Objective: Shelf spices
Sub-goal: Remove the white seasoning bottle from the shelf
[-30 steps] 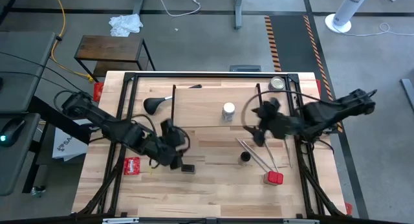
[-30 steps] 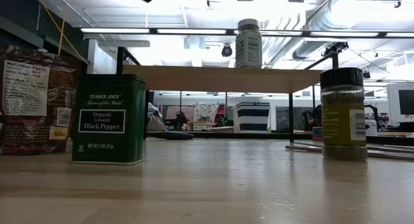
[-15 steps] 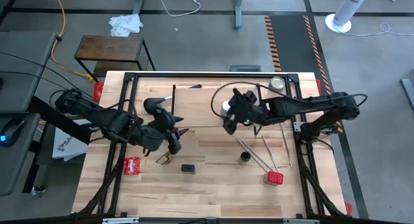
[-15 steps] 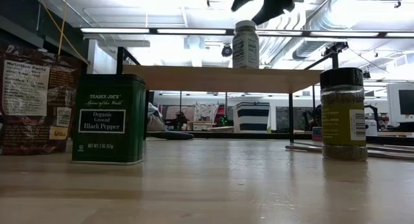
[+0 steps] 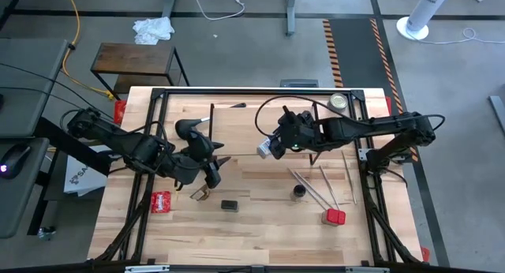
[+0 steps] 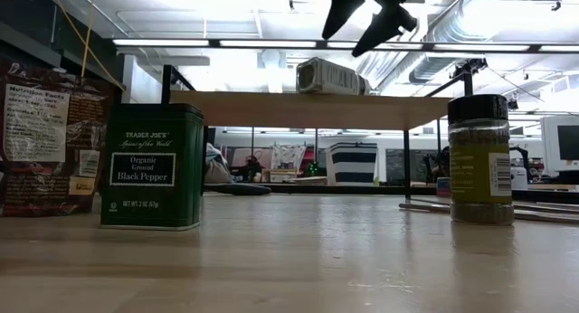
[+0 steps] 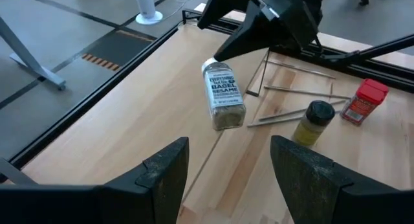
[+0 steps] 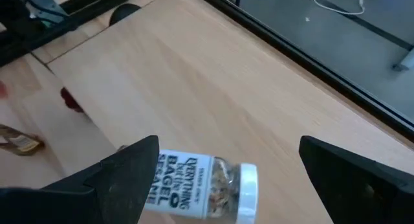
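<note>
The shelf [image 5: 245, 127] stands at the table's far middle. A clear white-capped jar [image 5: 264, 149] lies on its side on the shelf board [image 6: 271, 109]. My right gripper [image 6: 355, 28] hangs open just above the jar [image 8: 200, 182], one finger to each side of it. My left gripper [image 7: 229, 179] is open with nothing between its fingers, above the table left of the shelf's near edge [image 5: 209, 169]. A black-capped jar [image 5: 298, 191] and a red-capped jar [image 5: 334, 217] stand upright on the table. The green pepper tin [image 6: 151, 165] stands near the front. My right gripper comes at the fallen jar slanting down from the table's right, its fingers [image 8: 126, 179] open beside the jar's ends. Whether a finger touches the jar, I cannot tell. The jar lies flat on the shelf board.
Thin metal rods [image 5: 316, 186] lie on the table right of centre. A flat red packet [image 5: 160, 201] and a small tan piece [image 5: 199, 195] lie at the left front. A round silver tin [image 5: 338, 102] sits at the far right, a black utensil [image 5: 187, 129] at the far left.
My right gripper has swung toward the table's left, over the shelf, and come down a little. The clear jar, upright on the shelf before, has tipped over and now lies on its side. My left gripper has risen away from the pepper tin, which stays on the table.
</note>
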`<control>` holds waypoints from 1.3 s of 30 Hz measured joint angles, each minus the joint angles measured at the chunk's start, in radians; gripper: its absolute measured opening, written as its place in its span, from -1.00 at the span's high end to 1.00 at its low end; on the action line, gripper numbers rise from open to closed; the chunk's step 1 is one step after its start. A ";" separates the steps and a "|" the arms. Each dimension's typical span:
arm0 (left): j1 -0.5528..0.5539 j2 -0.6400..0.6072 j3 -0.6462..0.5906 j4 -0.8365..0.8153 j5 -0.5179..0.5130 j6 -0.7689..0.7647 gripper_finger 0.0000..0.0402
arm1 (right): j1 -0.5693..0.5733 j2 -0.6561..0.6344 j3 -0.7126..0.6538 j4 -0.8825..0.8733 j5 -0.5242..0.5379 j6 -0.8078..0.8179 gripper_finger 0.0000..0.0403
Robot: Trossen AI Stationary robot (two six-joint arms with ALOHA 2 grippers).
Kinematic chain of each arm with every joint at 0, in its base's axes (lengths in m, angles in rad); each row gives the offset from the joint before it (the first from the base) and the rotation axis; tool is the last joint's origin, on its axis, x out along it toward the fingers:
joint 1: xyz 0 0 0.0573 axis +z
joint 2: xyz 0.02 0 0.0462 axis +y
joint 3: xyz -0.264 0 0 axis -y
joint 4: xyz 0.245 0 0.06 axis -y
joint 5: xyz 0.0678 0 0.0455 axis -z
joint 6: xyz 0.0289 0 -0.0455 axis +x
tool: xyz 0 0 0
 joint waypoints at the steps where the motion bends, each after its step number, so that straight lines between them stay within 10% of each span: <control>1: 0.000 0.000 0.000 0.000 0.000 0.002 -0.06 | 0.000 0.000 0.000 0.000 -0.001 -0.002 -0.84; 16: -0.001 0.000 0.000 -0.010 0.055 -0.027 -0.06 | -0.006 0.005 0.001 -0.056 -0.295 -0.844 -0.84; 39: 0.000 0.000 -0.001 -0.008 0.054 -0.131 -0.06 | -0.160 0.136 0.002 0.013 -0.573 -1.071 -0.84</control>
